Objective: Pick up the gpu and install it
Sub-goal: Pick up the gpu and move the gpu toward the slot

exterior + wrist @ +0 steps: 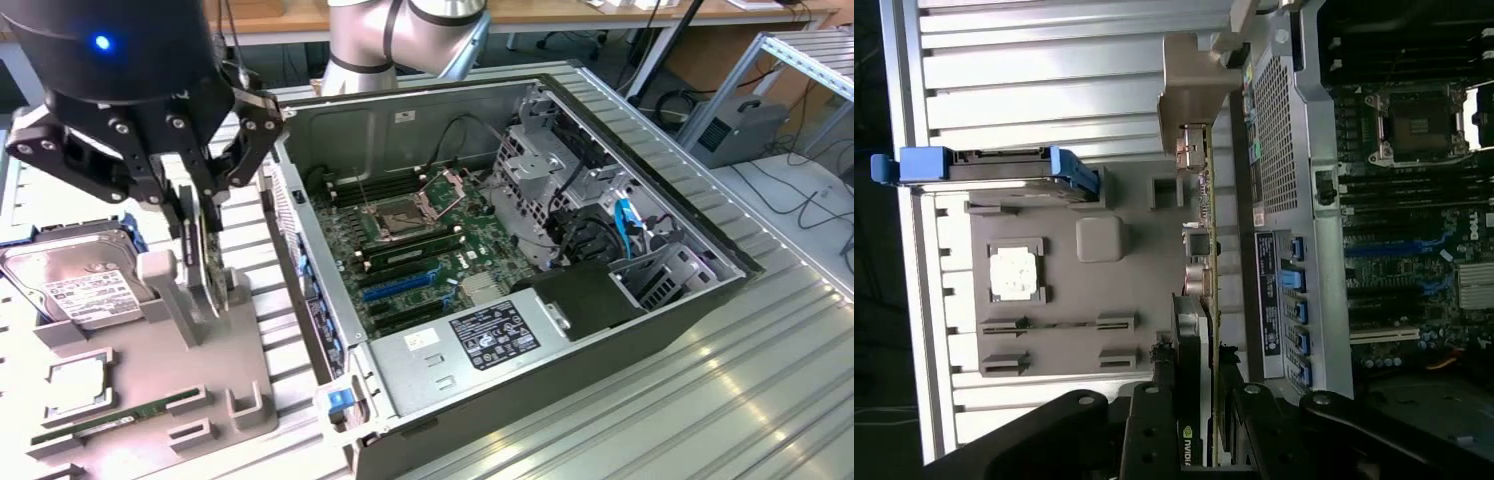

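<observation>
End effector (pixel 200 210) pinching gpu (pixel 210 270) edge, open case (pixel 667 170) beside

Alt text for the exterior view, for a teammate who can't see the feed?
The black gripper is closed on the gpu, which hangs on edge above a grey parts holder at the exterior view's left. A hard drive sits in the same holder, and the open computer case, motherboard exposed, lies toward the exterior view's right.

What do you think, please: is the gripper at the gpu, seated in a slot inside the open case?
Not quite: the gripper is at the gpu, but it hangs on edge above the grey holder beside the open case, not in a slot, as the exterior view shows.
</observation>
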